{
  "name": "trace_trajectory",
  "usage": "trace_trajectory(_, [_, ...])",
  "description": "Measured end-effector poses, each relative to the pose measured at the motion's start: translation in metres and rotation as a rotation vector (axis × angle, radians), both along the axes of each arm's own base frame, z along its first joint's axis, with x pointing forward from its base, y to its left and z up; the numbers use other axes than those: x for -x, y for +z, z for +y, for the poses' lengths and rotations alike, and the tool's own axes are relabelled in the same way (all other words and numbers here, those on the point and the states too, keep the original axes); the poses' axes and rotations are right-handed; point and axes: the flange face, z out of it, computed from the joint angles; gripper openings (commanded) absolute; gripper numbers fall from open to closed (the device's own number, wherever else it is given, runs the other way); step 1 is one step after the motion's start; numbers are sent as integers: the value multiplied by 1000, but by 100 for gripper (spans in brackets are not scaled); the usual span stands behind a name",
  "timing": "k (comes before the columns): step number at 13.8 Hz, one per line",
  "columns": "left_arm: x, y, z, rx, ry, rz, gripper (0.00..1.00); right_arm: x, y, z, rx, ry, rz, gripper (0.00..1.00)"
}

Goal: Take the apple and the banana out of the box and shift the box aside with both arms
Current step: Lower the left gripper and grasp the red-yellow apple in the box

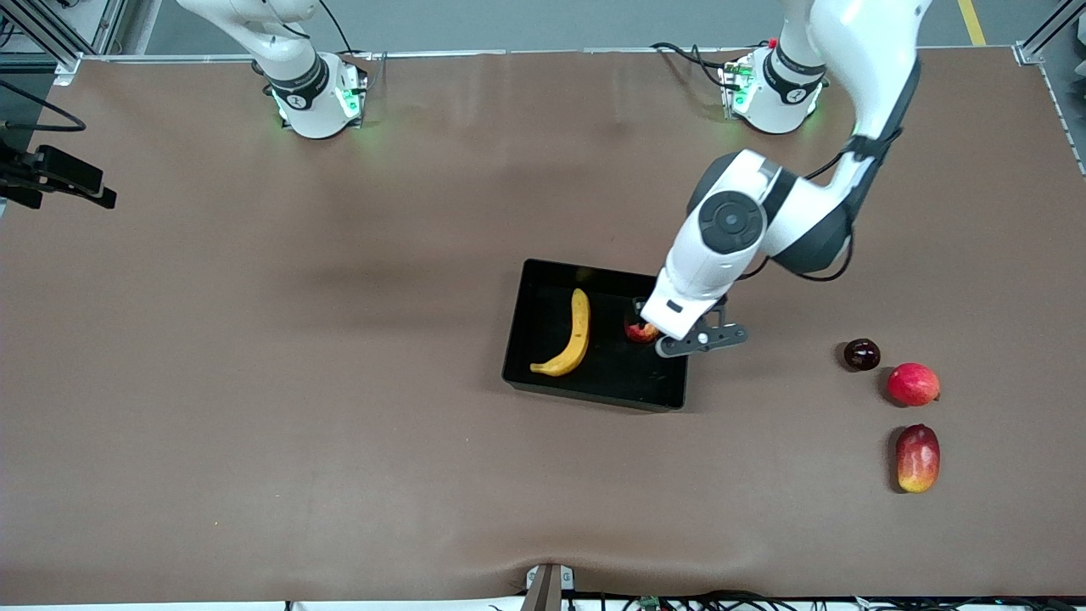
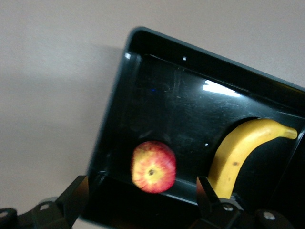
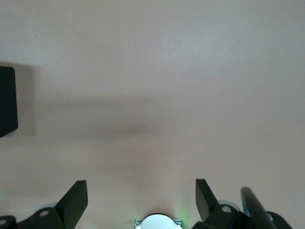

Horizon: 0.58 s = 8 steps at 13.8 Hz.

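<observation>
The black box [image 1: 526,339] sits mid-table with the yellow banana [image 1: 573,335] lying in it. The small red apple [image 1: 640,331] is also in the box, beside the wall toward the left arm's end. My left gripper [image 1: 646,324] hangs just over that apple, open. In the left wrist view the apple [image 2: 153,166] sits between the spread fingers [image 2: 76,195] and neither touches it, with the banana [image 2: 238,152] and the box wall [image 2: 114,109] further on. My right gripper [image 3: 141,198] is open and empty over bare table by its own base [image 3: 157,222]; a box corner [image 3: 7,100] shows.
Three other fruits lie toward the left arm's end: a dark purple round one [image 1: 861,354], a plain red one [image 1: 913,383] and an oblong red-yellow mango [image 1: 917,458]. A black device [image 1: 59,174] juts over the table edge at the right arm's end.
</observation>
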Motion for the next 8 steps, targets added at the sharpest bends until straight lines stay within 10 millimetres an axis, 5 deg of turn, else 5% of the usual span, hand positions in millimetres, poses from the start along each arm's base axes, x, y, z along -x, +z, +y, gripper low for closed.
trace_trajectory(8, [9, -89, -13, -8, 14, 97, 100, 0, 0, 0, 0, 0, 0, 100])
